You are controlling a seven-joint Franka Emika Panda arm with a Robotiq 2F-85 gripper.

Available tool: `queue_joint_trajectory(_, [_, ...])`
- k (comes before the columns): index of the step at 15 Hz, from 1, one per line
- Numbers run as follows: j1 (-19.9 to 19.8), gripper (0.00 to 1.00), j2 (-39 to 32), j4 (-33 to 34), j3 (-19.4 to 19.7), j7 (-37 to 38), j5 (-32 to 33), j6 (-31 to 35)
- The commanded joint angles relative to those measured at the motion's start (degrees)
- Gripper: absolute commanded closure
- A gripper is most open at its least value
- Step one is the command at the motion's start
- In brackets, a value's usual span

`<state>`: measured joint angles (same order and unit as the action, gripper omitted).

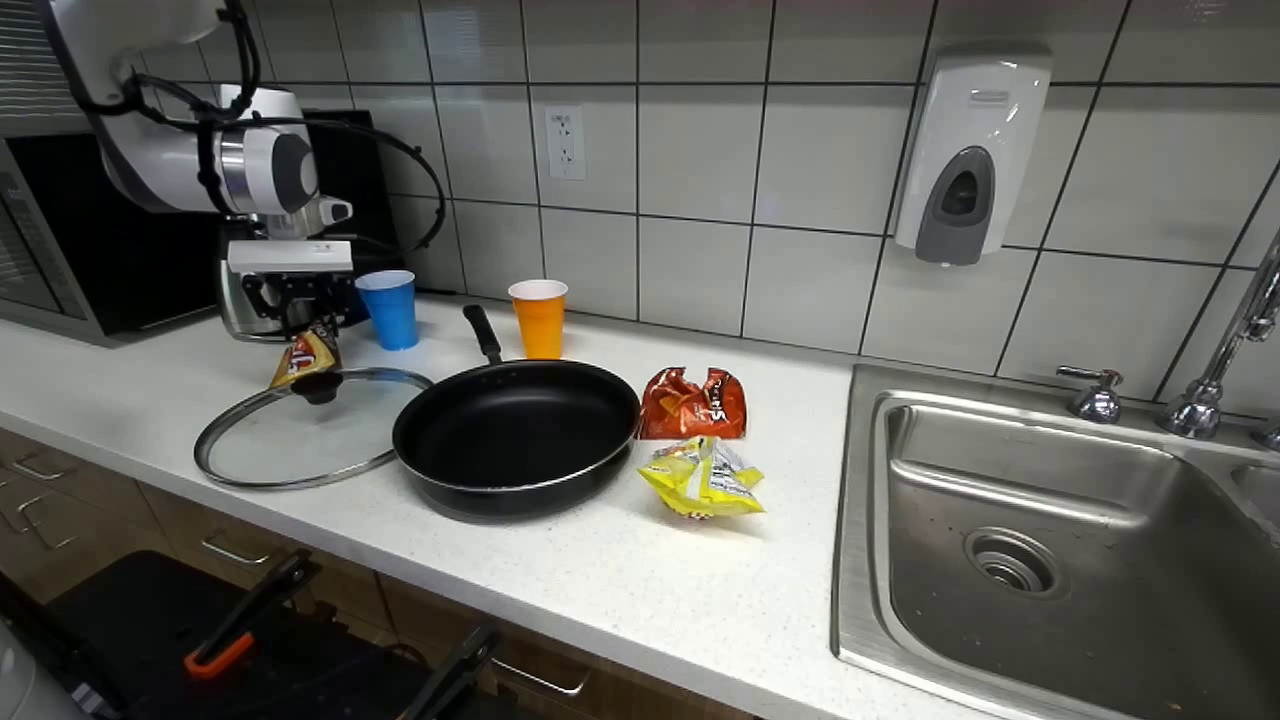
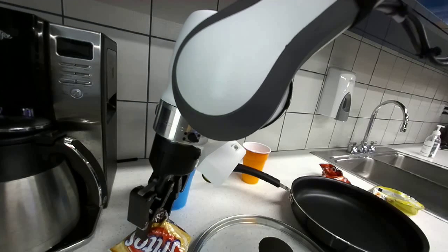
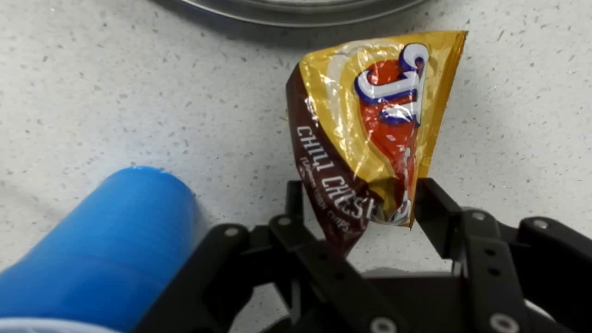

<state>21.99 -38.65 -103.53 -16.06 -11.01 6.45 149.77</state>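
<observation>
Jaws stand partly apart, the chip bag [image 3: 370, 129] creased between them; whether clamped, I cannot tell.

My gripper [image 3: 360, 196] was black. I saw yellow, red and maroon on the chip bag [image 3: 365, 129], its white letters outlined in dark blue. The blue cup [image 3: 115, 245] and the orange cup [image 1: 541, 325] had white rims; the pan [image 1: 515, 425] was black, the counter [image 3: 115, 97] white with grey flecks.
</observation>
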Motion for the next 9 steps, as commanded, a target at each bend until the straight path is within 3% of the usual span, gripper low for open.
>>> queue_joint_trajectory(1, [-0.2,0.66,-1.5,2.5,-0.5,-1.1,0.8,-0.5])
queue_joint_trajectory(5, [-0.2,0.97,-1.6,2.9,-0.3,-1.0,0.8,-0.6])
queue_joint_trajectory(9, [-0.2,1.00,-0.9,3.0,-0.2,-0.5,0.6,-1.7])
